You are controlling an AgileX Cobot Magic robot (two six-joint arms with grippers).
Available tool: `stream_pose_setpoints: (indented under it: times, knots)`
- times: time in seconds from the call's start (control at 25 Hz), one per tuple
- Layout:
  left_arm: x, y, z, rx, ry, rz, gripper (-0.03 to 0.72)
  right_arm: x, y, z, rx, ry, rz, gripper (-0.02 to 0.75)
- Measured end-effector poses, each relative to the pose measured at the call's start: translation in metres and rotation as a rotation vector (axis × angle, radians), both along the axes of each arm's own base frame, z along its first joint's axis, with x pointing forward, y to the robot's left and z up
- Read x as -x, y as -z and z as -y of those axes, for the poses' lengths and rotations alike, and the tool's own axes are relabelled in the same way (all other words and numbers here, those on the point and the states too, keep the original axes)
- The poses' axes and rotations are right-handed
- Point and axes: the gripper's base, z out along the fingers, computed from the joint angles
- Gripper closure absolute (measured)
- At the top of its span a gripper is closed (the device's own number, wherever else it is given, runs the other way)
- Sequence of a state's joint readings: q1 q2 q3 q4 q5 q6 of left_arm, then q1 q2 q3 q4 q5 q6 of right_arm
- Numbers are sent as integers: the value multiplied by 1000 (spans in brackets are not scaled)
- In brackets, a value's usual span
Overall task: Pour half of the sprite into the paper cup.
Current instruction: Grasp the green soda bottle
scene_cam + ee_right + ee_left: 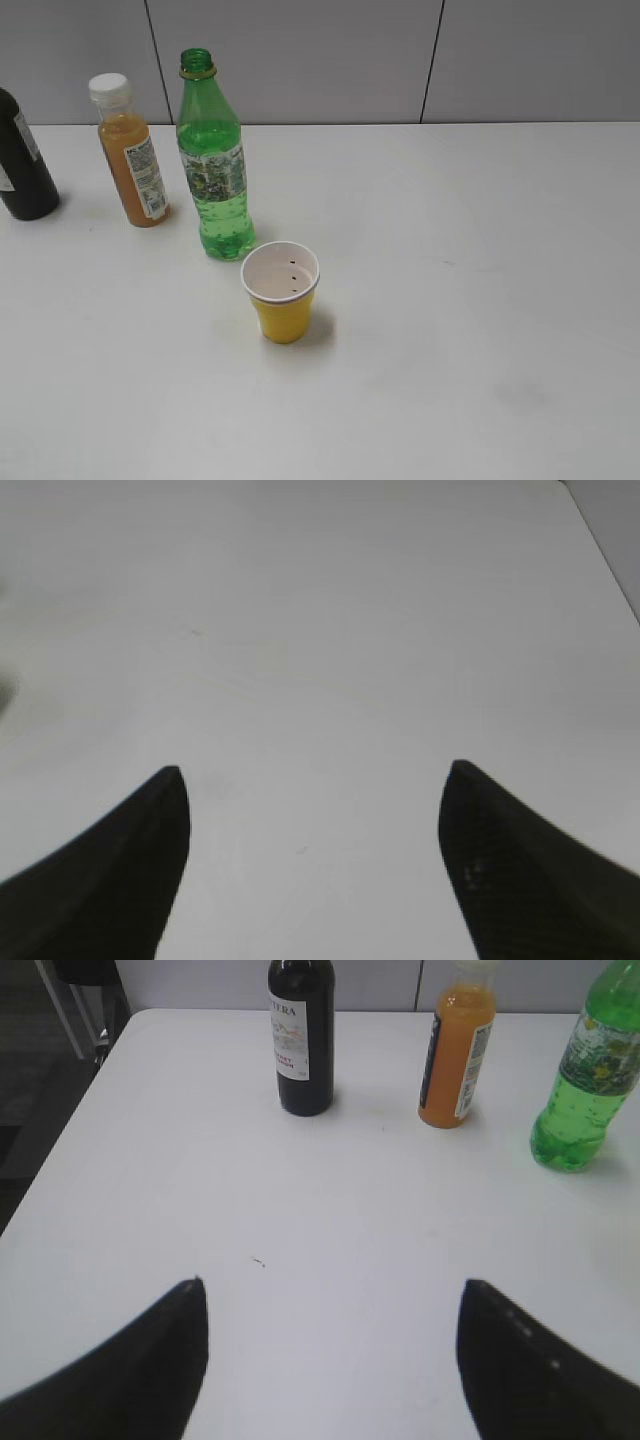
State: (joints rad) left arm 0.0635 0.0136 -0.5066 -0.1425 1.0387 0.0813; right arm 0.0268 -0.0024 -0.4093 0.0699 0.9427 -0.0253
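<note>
Green plastic, see-through: the sprite point(212, 170) stood upright toward the back left of the white table point(480, 300), cap already off, neck open, liquid filling roughly the lower two thirds. You had no lid to deal with; the bottle was ready to tip as it stood.

The paper cup point(282, 291), yellow outside and white inside, sat just in front and a little right of the bottle, near but apart, mouth up and looking empty apart from a few dark specks on its inner wall. That placement read as deliberate: a short tilt toward the front would bring the neck over the rim.

Outward from there, an orange juice bottle point(131, 153) with a white cap stood left of the sprite, and a dark bottle point(22, 160) further left at the frame edge. Both were bystanders, close enough that you would want to approach the sprite from its right or front.

Neither arm showed in the exterior view. The left gripper point(330, 1360) hovered over bare table, jaws spread wide and holding nothing, with all three bottles ahead and the sprite far right. The right gripper point(312, 865) likewise stood wide apart and empty above blank tabletop. My read: nothing started yet; the grasp on the bottle was the first step.
</note>
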Motion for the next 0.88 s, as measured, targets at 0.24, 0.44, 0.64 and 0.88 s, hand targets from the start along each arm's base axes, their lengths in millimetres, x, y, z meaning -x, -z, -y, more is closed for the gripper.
stream_pose_setpoints:
  times: [0.24,0.44,0.64,0.88]
  knots:
    - [0,0,0,0,0,0,100,0,0,0,0,0,0,155]
    - [0,0,0,0,0,0,100,0,0,0,0,0,0,155]
    - [0,0,0,0,0,0,100,0,0,0,0,0,0,155]
    - [0,0,0,0,0,0,100,0,0,0,1,0,0,155]
